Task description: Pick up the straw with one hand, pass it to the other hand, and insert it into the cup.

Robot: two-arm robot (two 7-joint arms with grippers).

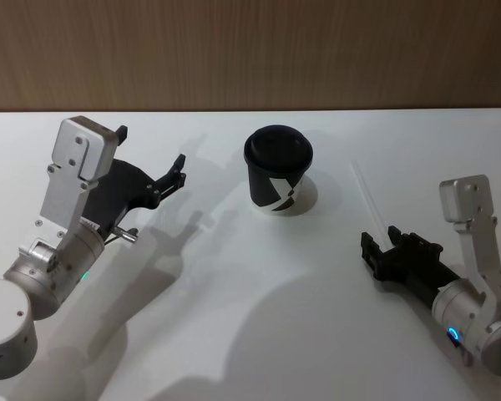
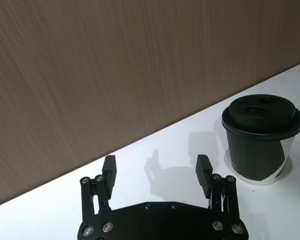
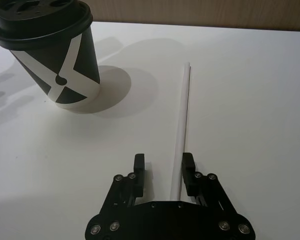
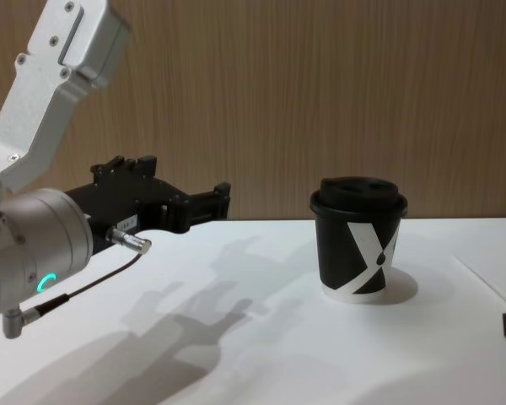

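Left gripper [image 1: 150, 149] hovers above the bench [image 1: 234, 334] on the left, fingers spread wide, nothing in them. Cup [image 1: 277, 171] stands upright mid-bench, lid on, well apart from both grippers. Straw [image 3: 182, 125] lies flat on the bench right of the cup. Right gripper [image 3: 163, 161] low at the straw's near end, fingers apart, straw lying between them, close beside one finger, not clamped

Spread-fingered left hand [image 2: 156, 169] near cup [image 2: 260, 145]
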